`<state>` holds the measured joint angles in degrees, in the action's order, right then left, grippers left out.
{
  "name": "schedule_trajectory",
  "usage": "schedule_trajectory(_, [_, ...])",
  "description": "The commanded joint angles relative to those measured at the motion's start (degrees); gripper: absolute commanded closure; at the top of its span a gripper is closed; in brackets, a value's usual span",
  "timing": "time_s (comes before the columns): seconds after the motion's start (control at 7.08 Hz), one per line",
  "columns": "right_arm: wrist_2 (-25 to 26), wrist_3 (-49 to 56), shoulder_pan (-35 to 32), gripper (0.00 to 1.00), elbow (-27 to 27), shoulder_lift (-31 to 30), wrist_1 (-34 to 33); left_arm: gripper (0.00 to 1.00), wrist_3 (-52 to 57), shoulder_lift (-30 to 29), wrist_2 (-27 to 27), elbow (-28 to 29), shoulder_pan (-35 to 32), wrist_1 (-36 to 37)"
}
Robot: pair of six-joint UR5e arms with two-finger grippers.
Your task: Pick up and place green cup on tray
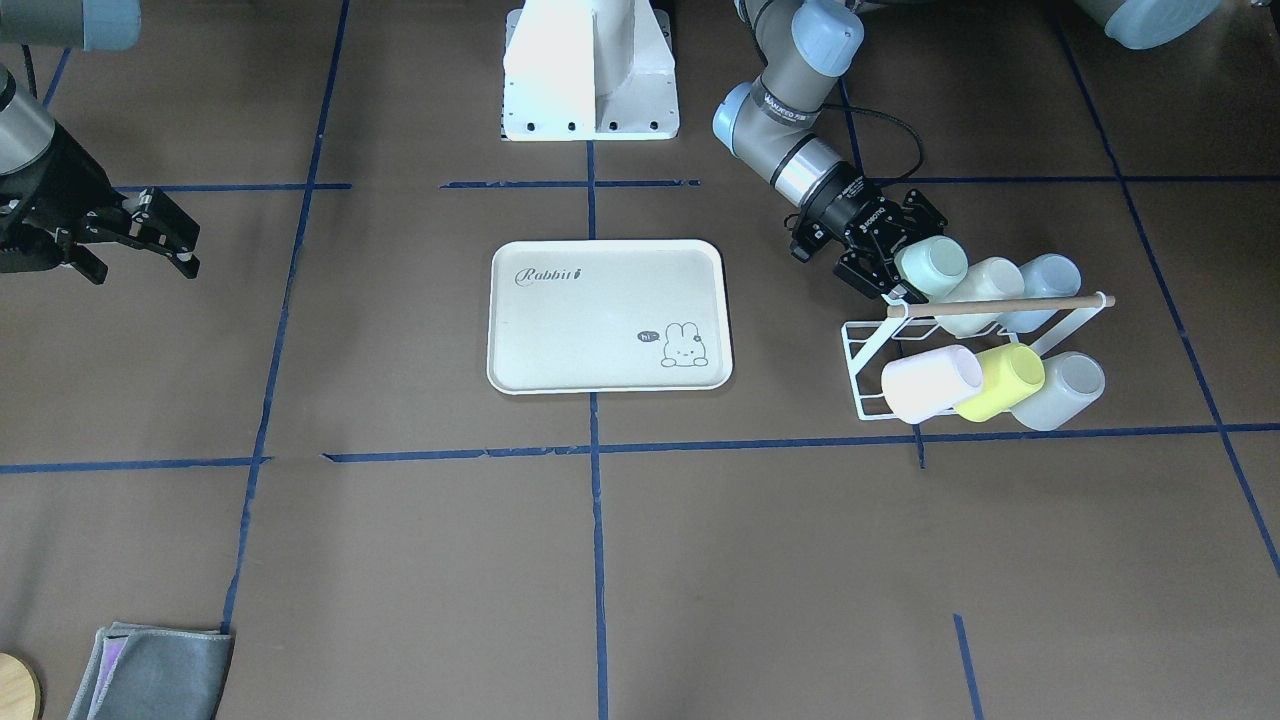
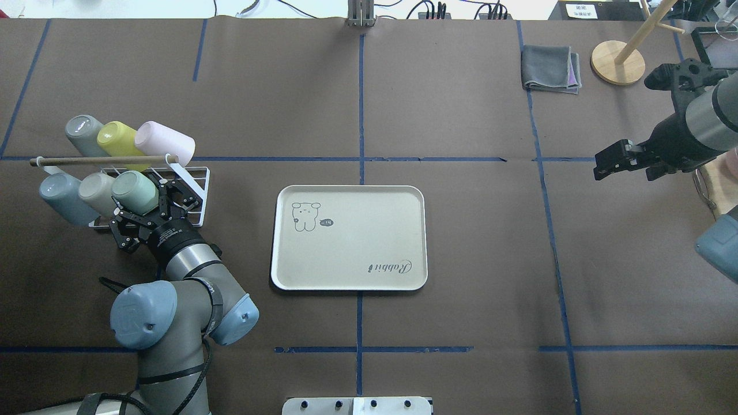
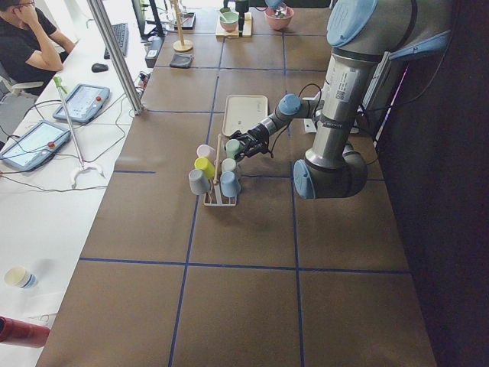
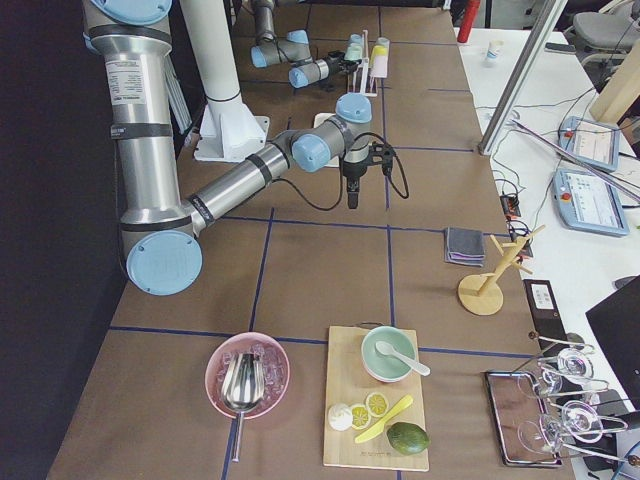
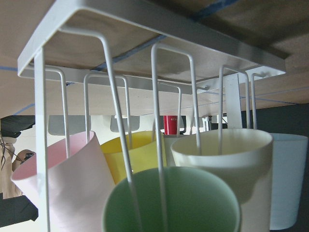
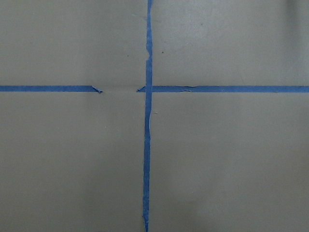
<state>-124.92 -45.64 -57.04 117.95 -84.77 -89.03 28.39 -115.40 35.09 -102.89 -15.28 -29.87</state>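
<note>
The green cup [image 1: 932, 266] lies tilted on a white wire rack [image 1: 862, 345] at the end of its row nearest the tray. It also shows in the overhead view [image 2: 136, 191] and fills the bottom of the left wrist view [image 5: 174, 203]. My left gripper [image 1: 915, 262] is closed on the green cup, with one finger on each side of the cup's near end [image 2: 141, 199]. The cream tray [image 1: 610, 315] with "Rabbit" script and a bunny lies flat mid-table [image 2: 349, 248], with nothing on it. My right gripper [image 2: 625, 172] is open and empty, far off at the other side [image 1: 140, 265].
The rack also holds a cream cup [image 1: 985, 285], a pale blue cup [image 1: 1045, 280], a pink cup [image 1: 930, 383], a yellow cup [image 1: 1000, 380] and a grey cup [image 1: 1060, 390], under a wooden bar [image 1: 1000, 306]. A grey cloth [image 2: 550, 69] and a wooden stand [image 2: 618, 60] are far right.
</note>
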Motion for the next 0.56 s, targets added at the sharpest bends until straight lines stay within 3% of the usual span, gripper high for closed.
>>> schedule_trajectory(0.0, [0.03, -0.07, 0.0, 0.0, -0.09, 0.13, 0.0, 0.37, 0.0, -0.09, -0.64, -1.77, -0.28, 1.83])
schedule_trajectory(0.42, [-0.06, -0.15, 0.0, 0.0, 0.0, 0.3, 0.0, 0.38, 0.0, -0.09, -1.42, -2.57, -1.68, 2.36])
